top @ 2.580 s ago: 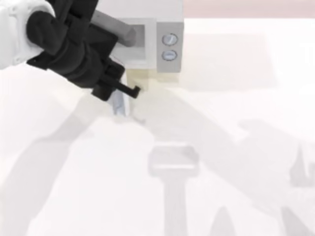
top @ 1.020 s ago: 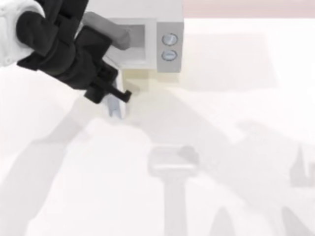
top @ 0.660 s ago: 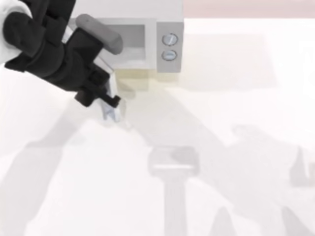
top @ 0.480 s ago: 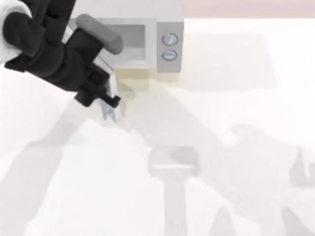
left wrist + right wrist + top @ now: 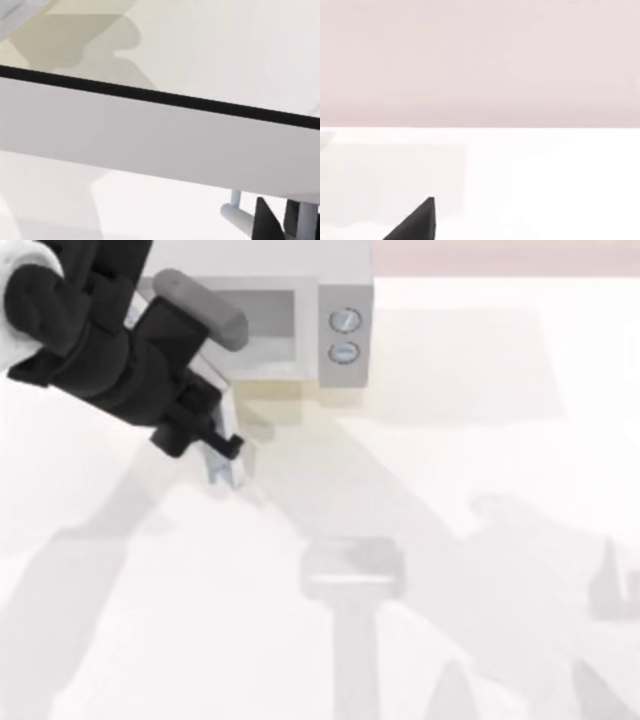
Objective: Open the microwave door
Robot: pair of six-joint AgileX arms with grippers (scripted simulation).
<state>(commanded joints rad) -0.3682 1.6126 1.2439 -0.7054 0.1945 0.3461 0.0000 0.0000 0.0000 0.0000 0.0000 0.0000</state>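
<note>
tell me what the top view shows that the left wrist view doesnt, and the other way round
Only the top view shows the whole microwave: its open cavity, the two round knobs, and the left arm reaching in from the table's left. Only the left wrist view shows, up close, the door's handle with a dark fingertip beside it. Both show the microwave door swung open, and the left gripper at its free edge.

Microwave (image 5: 290, 300) at the table's (image 5: 480, 490) twelve o'clock edge, microwave door (image 5: 225, 425) swung out toward seven o'clock of it, left gripper (image 5: 222, 445) at the door's free edge, knobs (image 5: 344, 335) at the cavity's three o'clock.
</note>
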